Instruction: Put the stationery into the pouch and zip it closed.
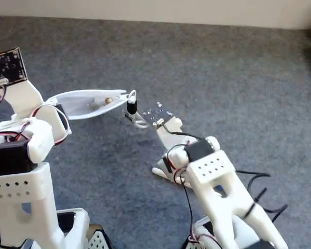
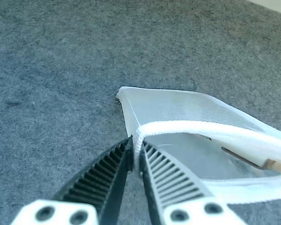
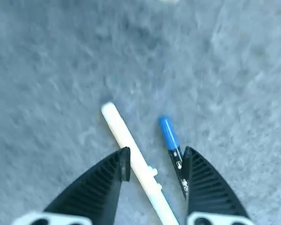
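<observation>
In the left wrist view, the left end effector (image 2: 135, 143) sits at the lower centre of the frame. Its two ribbed fingers are pressed almost together and pinch the thick white rim of the pouch (image 2: 178, 110). There is one pouch, made of white mesh. It spreads from the centre towards the right edge over the grey counter (image 2: 61, 70), and its mouth gapes open. Through the mesh at the right edge shows one slim stick (image 2: 270, 164) with a tan end, lying inside the pouch. In the right wrist view, the right end effector (image 3: 155, 161) points down at the counter from the bottom of the frame. Its fingers are about half open and hold nothing. Two pens lie on the counter between them. One is a white pen (image 3: 126, 138), which runs from the centre down towards the bottom edge. The other is a blue-capped pen (image 3: 168, 133) with a black barrel, which lies just beside the finger at lower right. The two pens are near each other but apart. In the high view there are two arms. The left arm rises at the left edge and bends towards the middle, and the pouch stretches from its end effector to the upper centre. The right arm comes up from the lower right and leans towards the centre. Its tip is low over the counter, just below and right of the pouch's far end.
</observation>
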{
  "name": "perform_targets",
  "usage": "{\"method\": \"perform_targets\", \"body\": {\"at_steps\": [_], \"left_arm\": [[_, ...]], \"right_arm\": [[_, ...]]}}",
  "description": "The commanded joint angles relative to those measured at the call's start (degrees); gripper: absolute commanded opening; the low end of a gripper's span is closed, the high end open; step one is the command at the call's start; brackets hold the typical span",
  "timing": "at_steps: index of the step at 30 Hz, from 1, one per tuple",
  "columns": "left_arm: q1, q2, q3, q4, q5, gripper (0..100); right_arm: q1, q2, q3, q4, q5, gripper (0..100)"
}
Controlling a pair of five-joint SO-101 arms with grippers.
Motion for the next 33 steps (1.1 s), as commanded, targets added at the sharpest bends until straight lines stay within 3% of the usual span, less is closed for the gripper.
{"method": "perform_targets", "body": {"at_steps": [1,6,18,21,24,33], "left_arm": [[-1.19,-0.22,-0.31,-1.05,-0.44,1],[-1.19,-0.22,-0.31,-1.05,-0.44,1],[-1.19,-0.22,-0.31,-1.05,-0.53,1],[-1.19,-0.22,-0.31,-1.05,-0.53,1],[-1.19,-0.22,-0.31,-1.05,-0.53,1],[-1.19,-0.22,-0.31,-1.05,-0.53,1]], "right_arm": [[1.71,4.18,-0.66,0.04,4.31,17.0],[2.15,11.21,-0.66,-0.66,7.38,17.0],[8.22,27.56,-0.66,-15.25,11.43,16.9],[8.57,30.02,-0.66,-16.75,12.22,10.5],[8.48,30.55,-0.66,-16.75,13.89,0.0],[8.31,19.74,-0.66,-16.57,14.15,0.4]]}}
